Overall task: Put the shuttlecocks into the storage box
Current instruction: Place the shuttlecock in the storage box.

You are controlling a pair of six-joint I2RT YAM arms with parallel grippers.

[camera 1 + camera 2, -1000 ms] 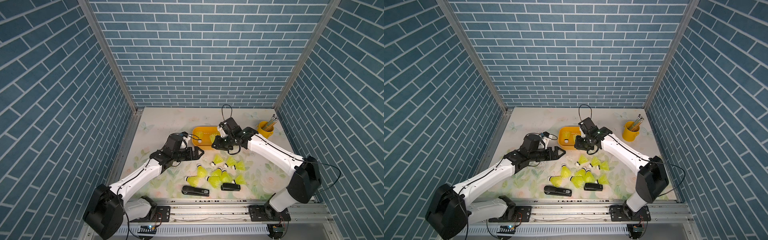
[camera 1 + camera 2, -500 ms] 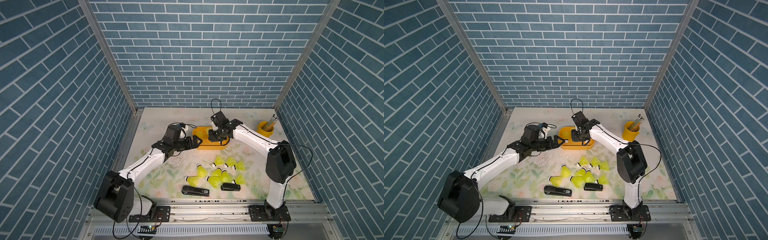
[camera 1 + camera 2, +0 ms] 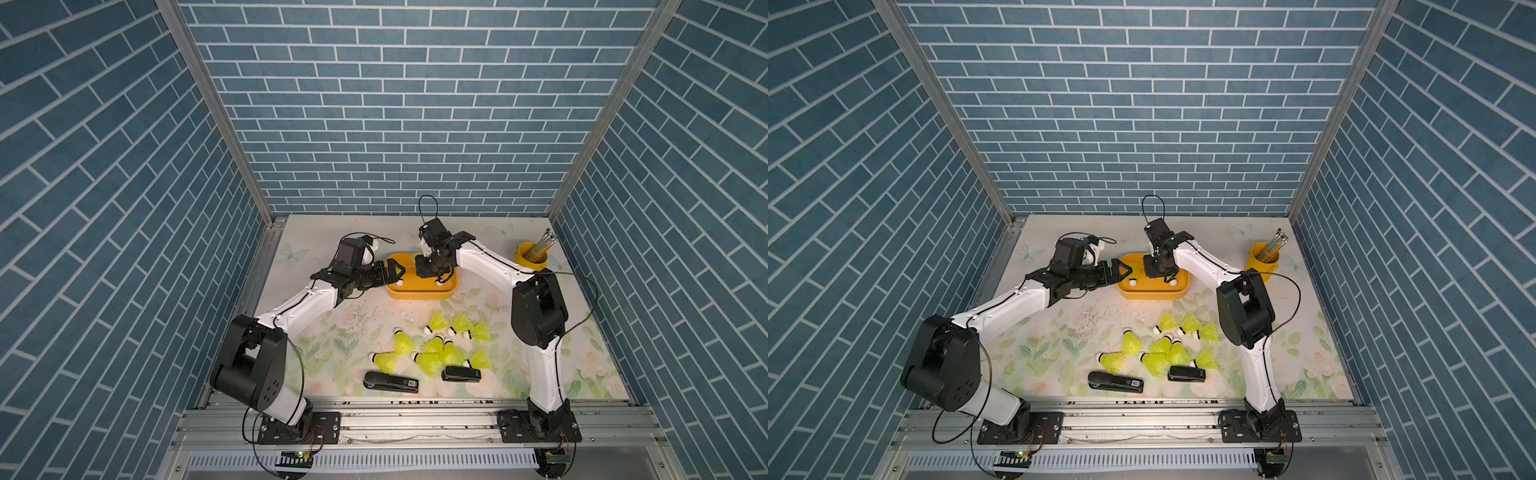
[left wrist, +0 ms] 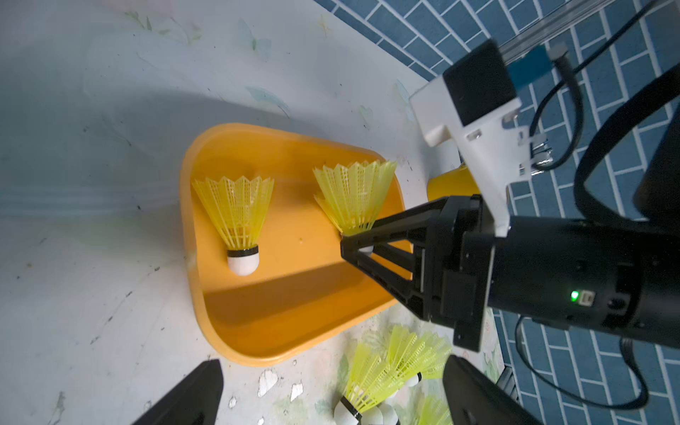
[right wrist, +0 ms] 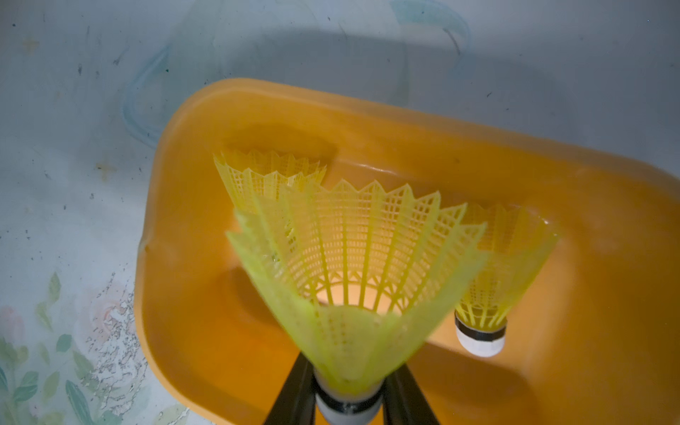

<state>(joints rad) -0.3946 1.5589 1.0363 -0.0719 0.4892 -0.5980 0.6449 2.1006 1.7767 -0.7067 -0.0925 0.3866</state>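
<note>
The storage box is a shallow yellow-orange tub at the back middle of the table. Two shuttlecocks lie inside it. My right gripper hangs over the box, shut on the white tip of another neon yellow shuttlecock. My left gripper stands open at the box's left end with nothing between its fingers. Several loose shuttlecocks lie in a cluster on the table in front of the box.
Two black staplers lie near the front edge, just below the cluster. A small yellow cup with pencils stands at the back right. Brick-patterned walls close in the floral table on three sides.
My right gripper has carried the shuttlecock from the box's right front to over the box's middle. My left gripper has moved back, up to the box's left end, still open.
</note>
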